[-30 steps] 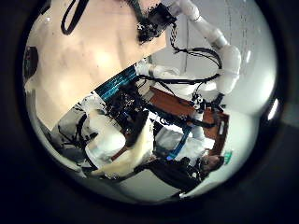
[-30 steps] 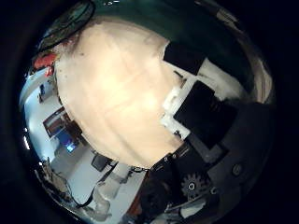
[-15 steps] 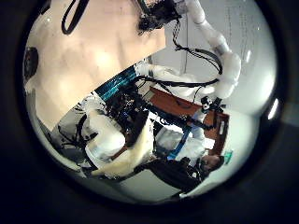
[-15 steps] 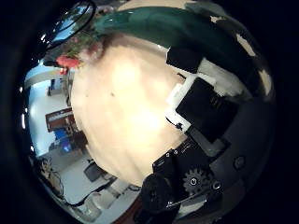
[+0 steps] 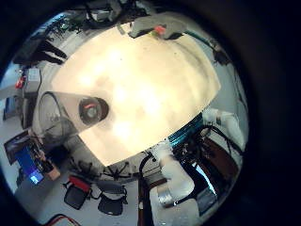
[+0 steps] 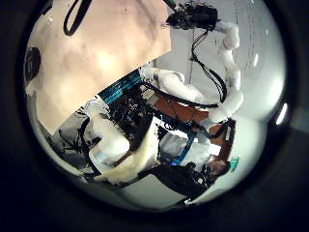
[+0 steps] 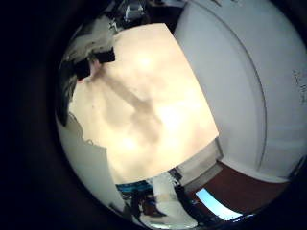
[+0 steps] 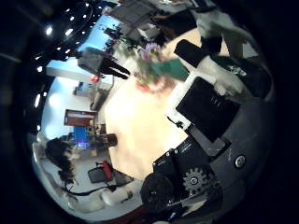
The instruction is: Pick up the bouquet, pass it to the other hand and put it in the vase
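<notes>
The table (image 5: 160,85) has a smooth, pale, matt top. On it stands the vase (image 5: 58,113), a clear cylinder of glass, upright, with a dark round bottom seen through its open mouth. It is near one edge of the table and nothing lies around it.

The bouquet (image 8: 154,63) shows in the right thumb side view just beside the right hand (image 8: 210,103): a soft bunch of pink and red flowers with green leaves. It is blurred, so its long axis is hard to read. The blocky black and white fingers (image 8: 220,56) seem to curl near it, but I cannot tell if they grip it.

The left hand's fingers do not show.
</notes>
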### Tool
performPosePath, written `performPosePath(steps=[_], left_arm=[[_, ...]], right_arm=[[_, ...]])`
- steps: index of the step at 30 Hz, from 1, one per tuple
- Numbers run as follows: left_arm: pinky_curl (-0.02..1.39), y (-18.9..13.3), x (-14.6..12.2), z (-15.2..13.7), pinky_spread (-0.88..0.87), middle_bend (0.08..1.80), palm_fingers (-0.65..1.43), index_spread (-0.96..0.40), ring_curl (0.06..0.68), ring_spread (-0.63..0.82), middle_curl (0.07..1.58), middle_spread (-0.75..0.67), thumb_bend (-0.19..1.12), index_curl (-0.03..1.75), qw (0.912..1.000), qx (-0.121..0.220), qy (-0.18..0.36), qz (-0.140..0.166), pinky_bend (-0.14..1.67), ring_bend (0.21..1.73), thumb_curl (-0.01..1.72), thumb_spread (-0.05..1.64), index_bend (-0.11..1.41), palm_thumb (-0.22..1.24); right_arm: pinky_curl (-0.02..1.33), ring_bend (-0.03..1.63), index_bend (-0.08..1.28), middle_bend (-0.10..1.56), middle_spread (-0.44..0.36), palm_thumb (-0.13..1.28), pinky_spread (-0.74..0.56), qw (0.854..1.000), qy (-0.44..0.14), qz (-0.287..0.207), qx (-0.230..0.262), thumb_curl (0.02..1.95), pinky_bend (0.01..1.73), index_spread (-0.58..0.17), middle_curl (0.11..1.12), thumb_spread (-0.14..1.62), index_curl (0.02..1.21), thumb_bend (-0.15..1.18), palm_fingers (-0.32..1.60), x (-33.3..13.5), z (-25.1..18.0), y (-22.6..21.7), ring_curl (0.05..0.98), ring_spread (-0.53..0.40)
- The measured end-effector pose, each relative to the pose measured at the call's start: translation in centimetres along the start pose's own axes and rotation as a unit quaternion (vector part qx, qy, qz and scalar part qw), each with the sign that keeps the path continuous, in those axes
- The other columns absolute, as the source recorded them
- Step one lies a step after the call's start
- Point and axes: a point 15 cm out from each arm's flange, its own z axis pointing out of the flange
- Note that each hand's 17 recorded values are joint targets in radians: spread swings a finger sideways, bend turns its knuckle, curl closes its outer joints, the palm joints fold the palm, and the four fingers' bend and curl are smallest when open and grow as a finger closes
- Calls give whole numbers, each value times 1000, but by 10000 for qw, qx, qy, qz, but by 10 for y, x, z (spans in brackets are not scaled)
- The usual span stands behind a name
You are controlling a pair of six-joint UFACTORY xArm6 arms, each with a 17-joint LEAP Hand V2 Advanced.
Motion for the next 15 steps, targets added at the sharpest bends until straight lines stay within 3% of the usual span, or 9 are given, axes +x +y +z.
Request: performPosePath(steps=[5, 15], left_arm=[[176, -1, 10, -2, 656, 172, 122, -6, 216, 582, 266, 346, -19, 418, 10000, 28, 59, 24, 262, 374, 291, 1138, 203, 277], [180, 4, 16, -4, 655, 174, 126, -10, 213, 583, 265, 344, -20, 421, 9999, 66, 88, 90, 261, 370, 294, 1136, 199, 279]], right_arm=[[531, 1465, 1138, 1331, -128, 1159, -183, 9996, -161, -59, 236, 836, 1433, -242, 794, 902, 896, 5, 1164, -6, -24, -1, 655, -184], [589, 1470, 1162, 1352, -123, 1155, -185, 9997, -143, 3, 182, 903, 1401, -226, 768, 900, 872, -5, 1159, 0, -22, 5, 655, -182]])
